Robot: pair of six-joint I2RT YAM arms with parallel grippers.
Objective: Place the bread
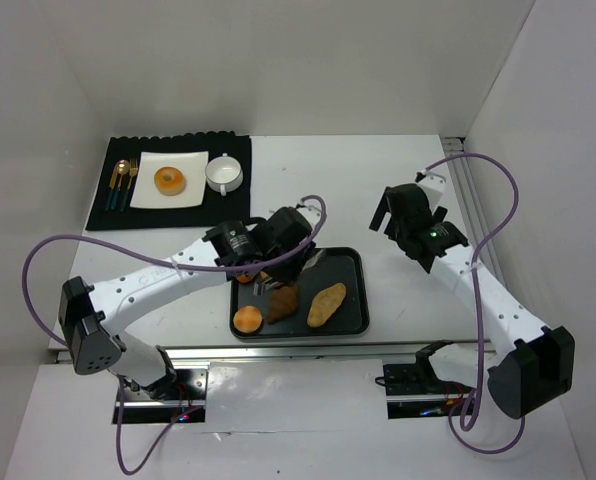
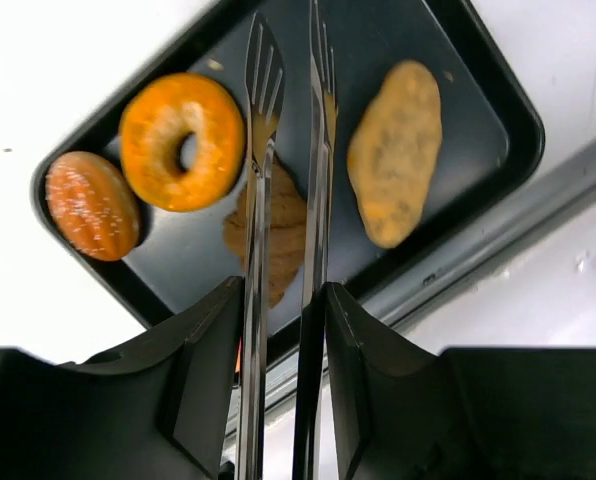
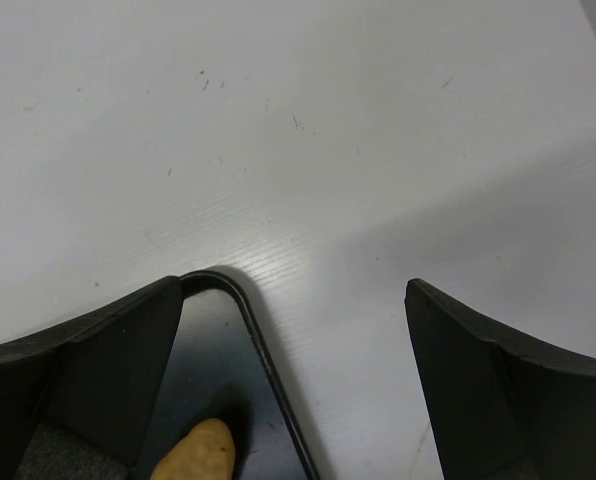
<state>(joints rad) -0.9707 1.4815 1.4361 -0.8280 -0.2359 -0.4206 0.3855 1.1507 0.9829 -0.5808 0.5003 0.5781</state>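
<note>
Clamping a pair of metal tongs [image 2: 255, 260], the left fingers [image 2: 210, 380] hang over the black tray [image 1: 350, 318] at lower centre. The tong tips sit above a brown bread [image 2: 286, 232], between an orange donut [image 2: 183, 140] and an oblong loaf [image 2: 396, 150]. The right fingers [image 3: 108, 370] gape wide and empty over the desk [image 1: 398, 170]. At upper left, a white plate [image 1: 193, 165] carries a second donut [image 1: 169, 180].
</note>
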